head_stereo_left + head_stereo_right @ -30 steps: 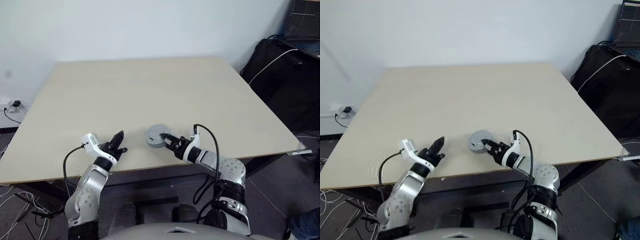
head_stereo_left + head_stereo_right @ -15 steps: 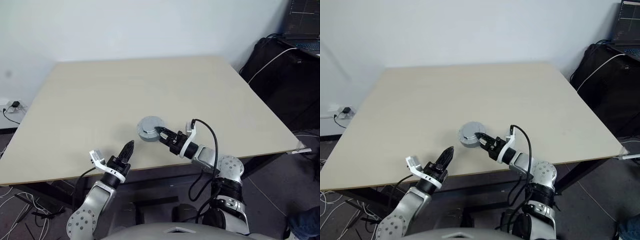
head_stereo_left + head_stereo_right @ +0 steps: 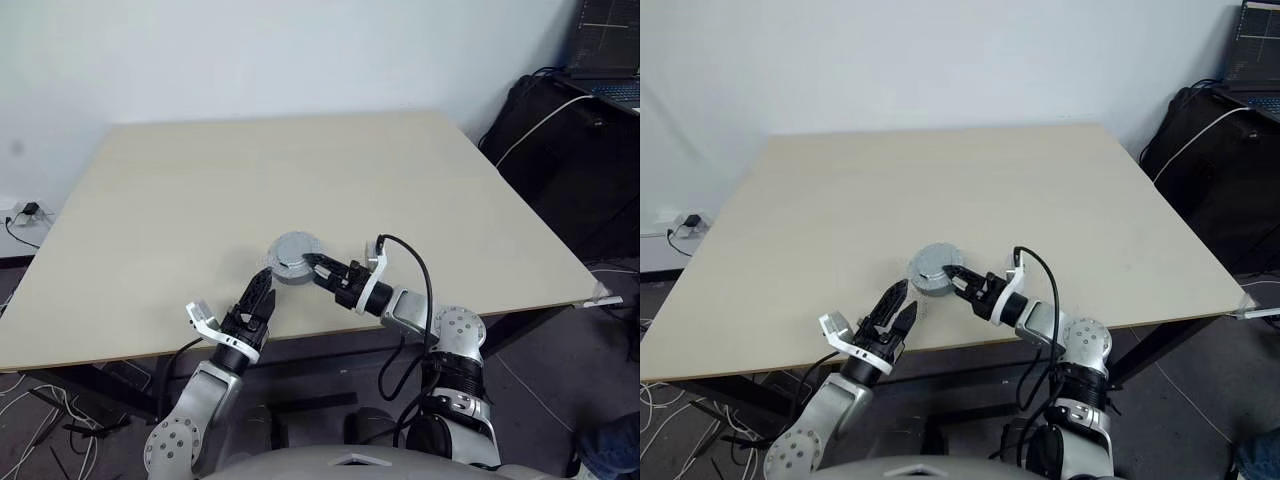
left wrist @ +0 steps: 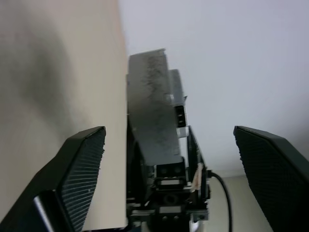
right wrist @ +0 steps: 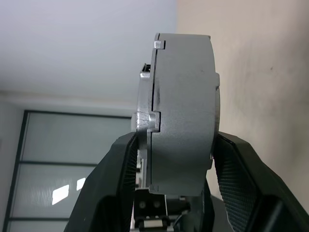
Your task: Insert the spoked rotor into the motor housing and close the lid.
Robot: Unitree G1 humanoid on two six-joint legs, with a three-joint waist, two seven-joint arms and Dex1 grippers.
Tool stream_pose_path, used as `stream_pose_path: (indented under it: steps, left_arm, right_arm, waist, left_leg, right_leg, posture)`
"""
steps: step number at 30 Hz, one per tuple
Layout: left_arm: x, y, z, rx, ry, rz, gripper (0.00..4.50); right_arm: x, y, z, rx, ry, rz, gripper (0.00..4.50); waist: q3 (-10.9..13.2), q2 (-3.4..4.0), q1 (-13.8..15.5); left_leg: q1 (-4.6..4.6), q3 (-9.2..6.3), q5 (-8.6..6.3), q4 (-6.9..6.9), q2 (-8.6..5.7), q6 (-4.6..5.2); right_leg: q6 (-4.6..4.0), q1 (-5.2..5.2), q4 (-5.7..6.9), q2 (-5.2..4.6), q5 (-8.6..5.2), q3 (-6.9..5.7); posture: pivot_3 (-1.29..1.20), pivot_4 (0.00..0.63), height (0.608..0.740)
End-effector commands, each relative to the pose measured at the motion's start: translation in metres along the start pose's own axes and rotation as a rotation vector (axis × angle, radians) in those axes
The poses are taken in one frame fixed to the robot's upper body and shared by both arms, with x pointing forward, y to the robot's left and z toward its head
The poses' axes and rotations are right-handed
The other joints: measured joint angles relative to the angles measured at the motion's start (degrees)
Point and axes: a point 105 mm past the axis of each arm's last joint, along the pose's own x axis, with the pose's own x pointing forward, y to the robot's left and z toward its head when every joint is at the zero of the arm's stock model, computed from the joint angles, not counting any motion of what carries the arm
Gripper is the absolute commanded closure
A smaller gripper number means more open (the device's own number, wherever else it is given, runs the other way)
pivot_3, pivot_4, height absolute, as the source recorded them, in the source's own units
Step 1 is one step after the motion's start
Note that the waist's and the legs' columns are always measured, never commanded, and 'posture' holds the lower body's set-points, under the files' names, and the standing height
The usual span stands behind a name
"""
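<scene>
The motor housing point(image 3: 292, 257) is a round grey metal puck held flat just over the table near its front edge. My right gripper point(image 3: 312, 265) is shut on its rim from the right. Seen edge-on in the right wrist view, the housing point(image 5: 186, 111) sits clamped between both black fingers point(image 5: 120, 183). A thinner grey layer, the lid point(image 5: 145, 121), lies against it along a seam. The spoked rotor is hidden. My left gripper point(image 3: 260, 295) is open just left of and nearer than the housing. In the left wrist view its fingers point(image 4: 82, 179) stand wide on either side of the housing point(image 4: 149, 111).
The beige table point(image 3: 300, 170) stretches far behind the housing, and its front edge runs close under both wrists. A black bag point(image 3: 570, 150) and a laptop point(image 3: 608, 50) stand off the right side. Cables sit on the floor and a socket low on the wall at the left.
My left gripper has opened from shut, rolled its wrist and moved right toward the housing. My right gripper has carried the housing left and slightly up.
</scene>
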Motion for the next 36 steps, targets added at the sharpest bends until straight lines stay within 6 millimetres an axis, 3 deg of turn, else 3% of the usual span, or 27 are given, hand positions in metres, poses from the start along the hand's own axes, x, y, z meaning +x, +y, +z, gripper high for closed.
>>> stream_pose_path:
  steps: [1, 22, 30, 36]
  left_arm:
    - [0.015, -0.015, -0.02, -0.155, -0.027, -0.102, 0.02]
    - [0.017, -0.013, -0.025, -0.178, 0.005, -0.092, 0.02]
    - [0.018, -0.014, -0.027, -0.176, 0.016, -0.094, 2.41]
    - [0.019, -0.014, -0.026, -0.17, 0.015, -0.094, 2.4]
  right_arm:
    - [0.003, 0.026, -0.003, -0.044, 0.041, 0.109, 2.42]
    - [-0.001, 0.03, -0.033, -0.035, 0.186, 0.119, 2.42]
    - [-0.001, 0.03, -0.032, -0.051, 0.179, 0.109, 2.42]
    - [-0.002, 0.034, -0.028, -0.111, 0.15, 0.106, 2.42]
  waist:
    - [0.0, 0.0, -0.01]
    - [-0.01, -0.01, 0.01]
    - [-0.01, 0.0, 0.02]
    - [-0.01, 0.0, 0.02]
  left_leg:
    - [0.0, 0.0, 0.0, 0.0, 0.0, 0.0]
    - [0.01, 0.0, 0.0, 0.03, 0.01, 0.0]
    - [0.01, 0.0, 0.0, 0.03, 0.01, 0.0]
    - [0.02, 0.0, 0.0, 0.03, 0.01, 0.0]
  right_leg:
    - [0.0, 0.0, 0.0, 0.01, 0.0, 0.0]
    - [0.02, 0.03, 0.0, 0.02, 0.01, 0.01]
    - [0.02, 0.03, 0.0, 0.02, 0.01, 0.01]
    - [0.02, 0.04, -0.01, 0.02, 0.01, 0.02]
  posture:
    - [0.0, 0.0, 0.74]
    - [0.0, 0.0, 0.74]
    - [0.0, 0.0, 0.74]
    - [0.0, 0.0, 0.74]
